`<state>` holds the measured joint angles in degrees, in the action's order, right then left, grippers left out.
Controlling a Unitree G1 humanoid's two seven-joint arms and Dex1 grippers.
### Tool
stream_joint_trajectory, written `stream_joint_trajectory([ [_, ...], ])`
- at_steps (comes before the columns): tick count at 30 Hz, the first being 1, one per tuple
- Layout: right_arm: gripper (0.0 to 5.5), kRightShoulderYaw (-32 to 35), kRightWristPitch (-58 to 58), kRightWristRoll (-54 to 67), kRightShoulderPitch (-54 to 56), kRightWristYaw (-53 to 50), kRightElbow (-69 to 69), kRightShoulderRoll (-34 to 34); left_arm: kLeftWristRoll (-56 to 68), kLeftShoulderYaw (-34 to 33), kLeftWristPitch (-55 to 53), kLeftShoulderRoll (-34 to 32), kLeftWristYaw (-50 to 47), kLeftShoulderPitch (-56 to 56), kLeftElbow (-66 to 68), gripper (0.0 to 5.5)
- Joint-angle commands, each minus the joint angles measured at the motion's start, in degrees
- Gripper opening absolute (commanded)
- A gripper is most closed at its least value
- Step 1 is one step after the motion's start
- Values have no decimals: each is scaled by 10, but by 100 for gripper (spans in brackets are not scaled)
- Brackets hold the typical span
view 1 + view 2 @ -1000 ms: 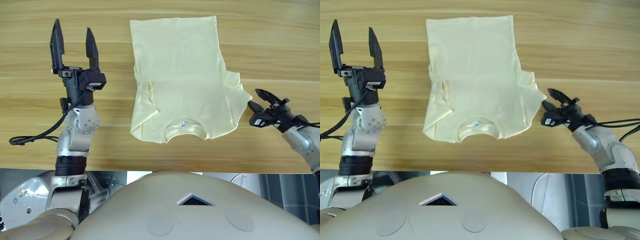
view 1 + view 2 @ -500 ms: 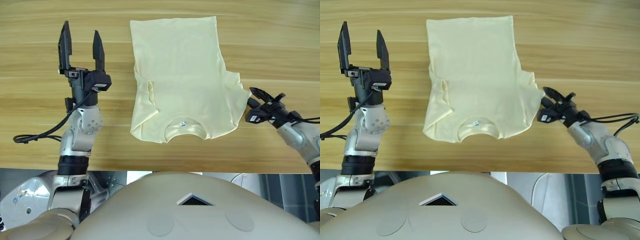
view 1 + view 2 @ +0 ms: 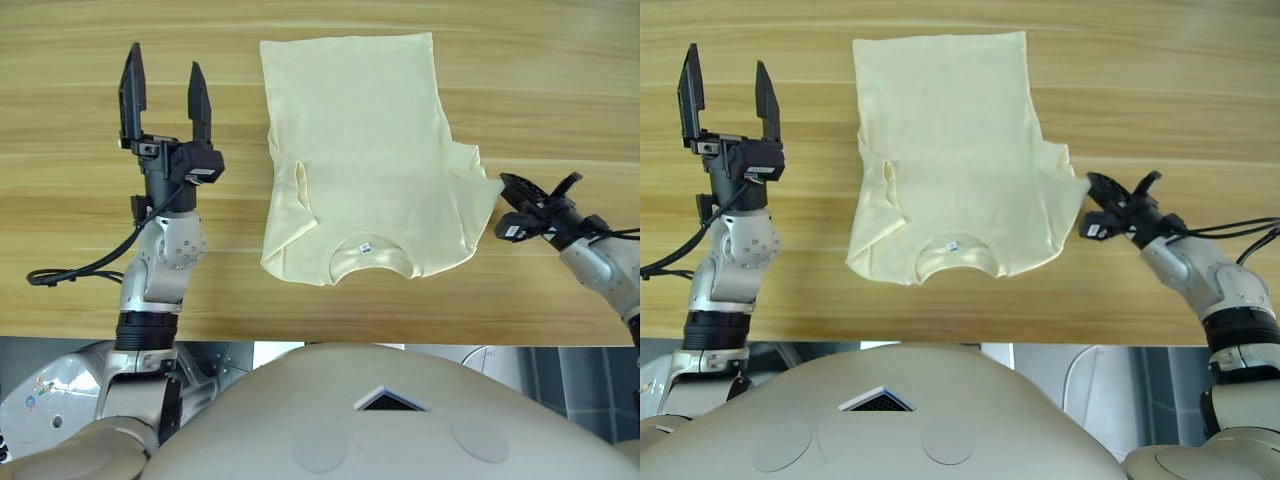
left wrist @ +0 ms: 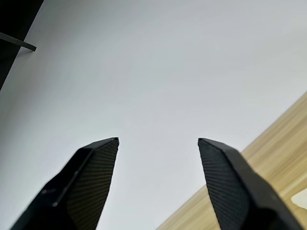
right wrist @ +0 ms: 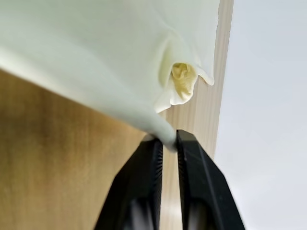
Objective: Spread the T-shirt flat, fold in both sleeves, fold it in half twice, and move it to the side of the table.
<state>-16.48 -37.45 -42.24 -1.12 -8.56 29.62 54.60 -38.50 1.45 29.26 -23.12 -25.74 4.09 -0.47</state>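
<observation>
The T-shirt (image 3: 365,150) lies in the middle of the table (image 3: 560,80), and its long way runs from near to far. Its collar (image 3: 368,262) is at the near end, close to the table's near edge. A bit farther, the right sleeve (image 3: 470,170) sticks out to the right. The right gripper (image 3: 505,186) is pinched shut on the tip of that sleeve. So the body of the shirt lies to the left of this gripper. I think the next move is to carry the sleeve tip left, over the body, and lay it down there. The right arm is the nearer one for this job. On the left side the sleeve looks already tucked in. The left gripper (image 3: 162,58) stands left of the shirt, apart from it, with its two fingers spread wide and holding nothing. The hem (image 3: 345,40) is at the far end. There is bare wood on both sides of the shirt and past the hem, so there is room to move.
</observation>
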Motion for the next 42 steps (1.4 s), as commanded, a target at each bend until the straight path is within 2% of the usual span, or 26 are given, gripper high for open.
stream_joint_trajectory([
  [1, 13, -50, 28, -36, -43, 31, 49, -24, -11, -5, -3, -7, 4, -1, -8, 309],
  [11, 1, -32, 3, 6, -59, 11, 25, -22, 0, -7, -3, -3, 16, -6, -13, 309],
  [16, 1, -11, -32, 78, -59, 13, 1, -38, 16, -8, 0, 1, 20, -10, 7, 309],
  [23, 1, 42, -47, 189, -63, 62, -107, -63, 22, -6, 5, 2, 14, -16, 42, 309],
  [32, 1, 66, -36, 196, -80, 109, -161, -85, 18, 1, 8, 8, 11, -15, 56, 309],
  [42, 1, 57, -33, 184, -88, 160, -196, -111, 16, 9, 7, 11, 12, -14, 60, 309],
])
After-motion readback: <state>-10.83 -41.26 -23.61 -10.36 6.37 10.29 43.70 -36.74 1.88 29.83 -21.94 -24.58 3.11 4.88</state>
